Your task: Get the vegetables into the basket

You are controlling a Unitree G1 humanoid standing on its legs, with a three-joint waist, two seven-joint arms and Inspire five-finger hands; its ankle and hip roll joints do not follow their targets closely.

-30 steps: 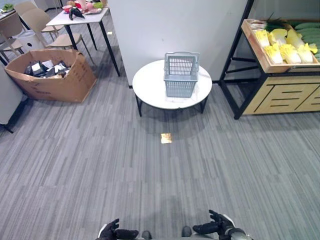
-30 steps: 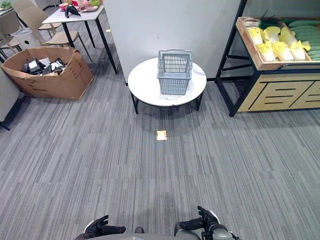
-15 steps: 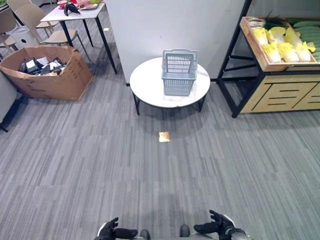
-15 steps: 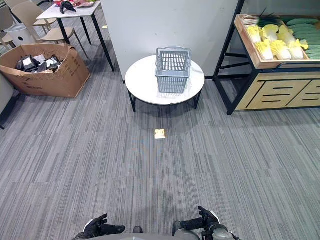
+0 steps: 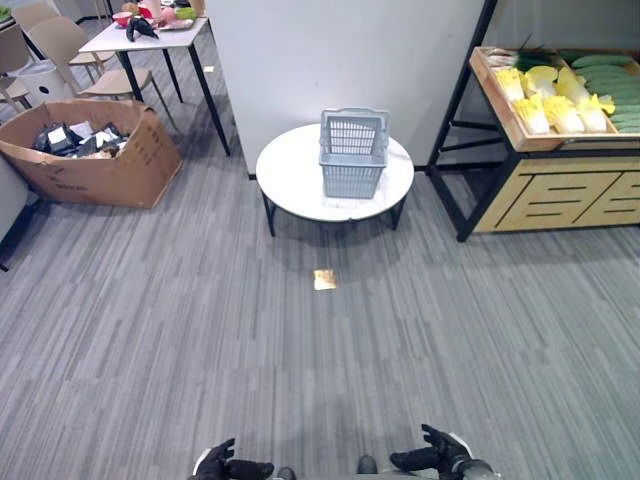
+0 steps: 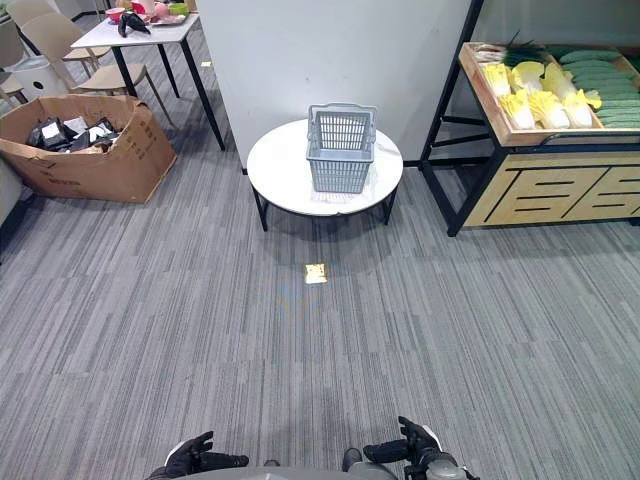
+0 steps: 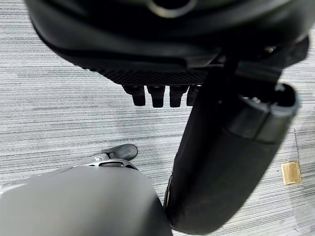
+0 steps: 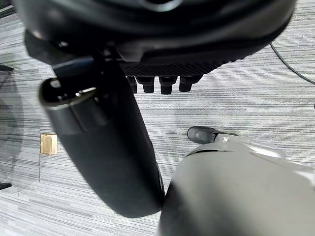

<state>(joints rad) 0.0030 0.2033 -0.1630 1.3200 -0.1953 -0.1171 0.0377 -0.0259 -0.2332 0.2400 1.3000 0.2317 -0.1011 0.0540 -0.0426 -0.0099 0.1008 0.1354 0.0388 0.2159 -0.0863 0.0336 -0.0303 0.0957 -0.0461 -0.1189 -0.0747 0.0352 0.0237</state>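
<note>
A grey plastic basket (image 5: 353,152) stands empty on a low round white table (image 5: 290,178) far ahead of me. Pale yellow-green cabbages (image 5: 545,100) and long green vegetables (image 5: 612,82) lie in a wooden crate on the shelf stand (image 5: 540,195) at the right. My left hand (image 5: 222,465) and right hand (image 5: 436,460) hang low at the near edge of the eye views, far from the table. Both are open and hold nothing. In the wrist views, the left hand's fingers (image 7: 158,94) and the right hand's fingers (image 8: 158,83) hang over grey carpet.
A white partition (image 5: 330,60) rises behind the round table. A cardboard box (image 5: 85,150) of dark items sits on the floor at the left, with a white table (image 5: 150,30) and chairs (image 5: 62,42) behind it. A brass floor plate (image 5: 324,279) lies in the carpet.
The whole picture has shifted a little as the camera moved. Both hands keep the same low, relaxed pose.
</note>
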